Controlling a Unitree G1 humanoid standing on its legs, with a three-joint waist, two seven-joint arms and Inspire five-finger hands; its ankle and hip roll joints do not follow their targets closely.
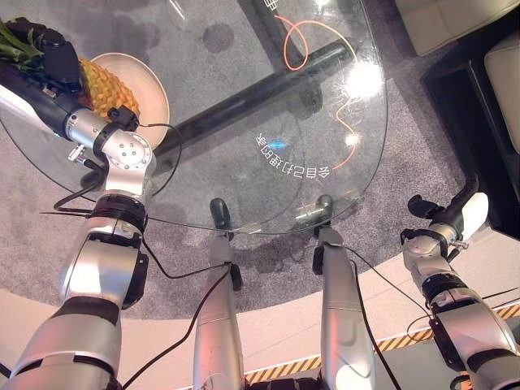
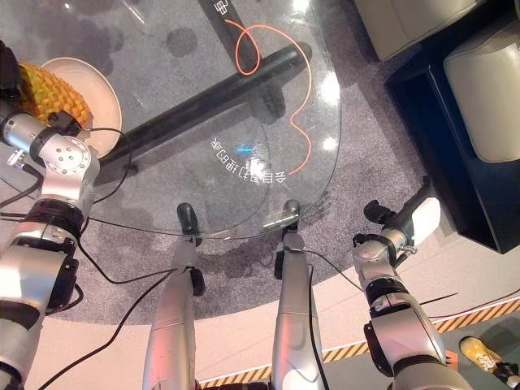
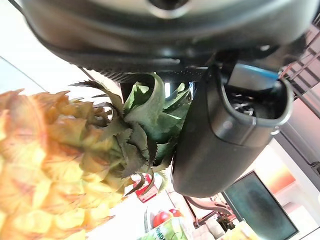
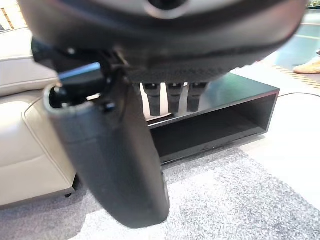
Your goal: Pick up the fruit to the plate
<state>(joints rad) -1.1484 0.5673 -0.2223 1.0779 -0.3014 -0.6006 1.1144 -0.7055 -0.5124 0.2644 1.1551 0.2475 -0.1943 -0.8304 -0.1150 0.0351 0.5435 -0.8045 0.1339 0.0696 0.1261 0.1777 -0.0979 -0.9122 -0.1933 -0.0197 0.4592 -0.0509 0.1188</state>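
On the glass table, at its far left, a cream plate holds a pineapple lying on its side, body over the plate and green crown pointing off the plate's left rim. Grey carpet shows through and around the glass, with pale sofas and a dark low cabinet off to the right.

Largest on the plate is the fruit's body: yellow-orange, covered in scaly diamond segments. Its crown is a tuft of spiky, saw-edged leaves.

The left head view shows the left hand over the crown; the left wrist view shows the thumb curled against those leaves, the hand closed round the crown. That view also catches a red fruit in the background.

By the table's right side, the right hand hangs over the carpet, fingers relaxed and holding nothing, as the right wrist view confirms.
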